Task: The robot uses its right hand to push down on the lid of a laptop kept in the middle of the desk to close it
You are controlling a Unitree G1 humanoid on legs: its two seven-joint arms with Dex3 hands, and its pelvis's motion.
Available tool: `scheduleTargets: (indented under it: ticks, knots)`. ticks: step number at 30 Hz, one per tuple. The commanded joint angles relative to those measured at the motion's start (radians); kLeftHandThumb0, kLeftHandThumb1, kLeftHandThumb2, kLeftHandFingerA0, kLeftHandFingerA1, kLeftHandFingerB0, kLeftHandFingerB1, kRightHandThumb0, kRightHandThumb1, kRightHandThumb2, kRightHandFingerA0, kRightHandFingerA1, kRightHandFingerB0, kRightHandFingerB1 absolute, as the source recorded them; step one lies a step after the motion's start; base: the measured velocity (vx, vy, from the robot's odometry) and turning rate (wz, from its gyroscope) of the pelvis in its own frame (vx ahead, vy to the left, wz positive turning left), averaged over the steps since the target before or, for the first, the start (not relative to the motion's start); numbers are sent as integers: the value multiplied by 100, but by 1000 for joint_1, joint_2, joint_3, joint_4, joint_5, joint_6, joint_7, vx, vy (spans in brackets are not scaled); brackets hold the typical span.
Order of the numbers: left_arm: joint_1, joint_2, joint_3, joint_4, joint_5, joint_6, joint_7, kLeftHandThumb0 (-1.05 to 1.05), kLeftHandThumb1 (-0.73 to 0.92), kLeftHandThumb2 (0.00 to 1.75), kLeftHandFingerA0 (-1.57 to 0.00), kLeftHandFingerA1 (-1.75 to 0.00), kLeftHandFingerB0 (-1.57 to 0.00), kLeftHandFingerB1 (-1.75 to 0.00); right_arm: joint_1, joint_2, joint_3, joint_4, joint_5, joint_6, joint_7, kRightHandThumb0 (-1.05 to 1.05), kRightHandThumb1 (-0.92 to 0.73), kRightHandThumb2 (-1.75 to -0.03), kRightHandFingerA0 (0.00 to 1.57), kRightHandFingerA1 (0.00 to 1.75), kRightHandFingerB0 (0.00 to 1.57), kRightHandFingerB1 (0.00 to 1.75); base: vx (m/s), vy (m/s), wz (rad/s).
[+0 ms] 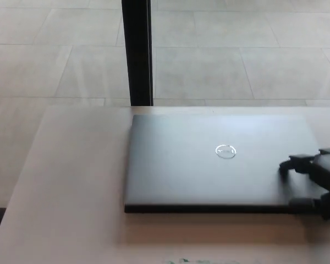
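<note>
Fingers [297, 164] of the right hand [319, 181] were spread apart and gripped nothing, their black tips resting on the laptop [209, 165] near its right front corner. Lid [220, 143], a flat matte dark-grey rectangle with a round silver emblem [225, 151], lay almost fully down, stretching leftward from those fingers across the pale desk [71, 192].

No words or numbers can be read. The only sign is a round emblem [225, 151] (a pale ring, its inside too blurred to make out) standing on the dark lid of the laptop [209, 165], up and to the left of the right hand [318, 181] that rests near the lid's corner.
</note>
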Motion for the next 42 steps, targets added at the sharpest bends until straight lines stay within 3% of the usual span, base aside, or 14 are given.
scheduleTargets:
  ticks: [1,9,13,19,20,21,22,24,25,26,33,39,40,42]
  knots:
    - [2,26,-8,10,-25,7,-1,-104,92,91,-21,-106,-18,-76,81,4,20,55,-97,36,20,-72,-73,-75,36,50,32,38,-4,-6,6]
    - [3,24,-14,-10,-42,32,13,-105,92,88,-25,-93,-17,-72,130,36,26,93,-122,28,27,-77,-72,-80,35,54,32,41,0,0,0]
    - [-4,27,-19,9,-41,19,20,-105,92,89,-27,-96,-17,-70,115,42,7,100,-111,35,52,-69,-86,-66,39,51,34,36,0,0,0]
    - [-1,33,-31,17,-39,11,14,-105,92,90,-28,-92,-19,-69,87,6,-38,80,-85,-6,77,-74,-74,-78,35,52,32,39,0,0,0]
    - [-1,33,-32,18,-41,10,17,-102,82,123,-32,-86,-24,-69,82,-8,-55,66,-73,-18,92,-73,-74,-77,36,50,31,39,0,0,0]
    - [-1,34,-33,18,-42,9,17,-102,82,123,-32,-86,-24,-69,83,-7,-59,65,-76,-19,94,-73,-74,-77,36,50,31,39,0,0,0]
    - [-2,34,-35,18,-42,12,24,-105,92,90,-31,-98,-20,-72,75,-32,-90,49,-55,-57,83,-68,-85,-66,43,45,35,35,0,0,0]
    - [-4,37,-36,26,-43,10,21,-105,92,89,-29,-97,-20,-73,75,-47,-122,22,-32,-64,111,-67,-85,-66,43,45,34,35,0,0,0]
    - [-2,37,-37,30,-44,1,13,-102,81,123,-31,-85,-23,-69,74,-54,-171,16,16,-97,107,-64,-83,-65,45,46,37,38,0,0,0]
    - [-3,37,-36,32,-46,-1,12,-105,92,89,-28,-95,-20,-74,73,-61,-222,1,64,-109,117,-64,-83,-65,43,50,35,37,0,0,0]
    - [-2,54,-34,22,-49,15,16,-105,92,88,-28,-94,-20,-70,65,-111,-530,-72,307,-93,229,-61,-79,-64,46,49,31,36,0,0,0]
    - [13,52,-38,-2,-48,33,12,-104,92,92,-21,-102,-16,-72,125,-170,-827,-115,463,-30,212,-57,-79,-64,47,49,33,36,0,0,0]
    - [11,54,-33,9,-52,39,16,-104,82,125,-29,-85,-20,-67,148,-168,-896,-122,490,-7,187,-49,-78,-63,49,49,37,36,0,0,0]
    - [13,48,-27,5,-57,36,22,-105,79,123,-30,-86,-24,-72,184,-175,-1004,-89,527,-22,159,-58,-79,-63,47,53,38,38,0,0,0]
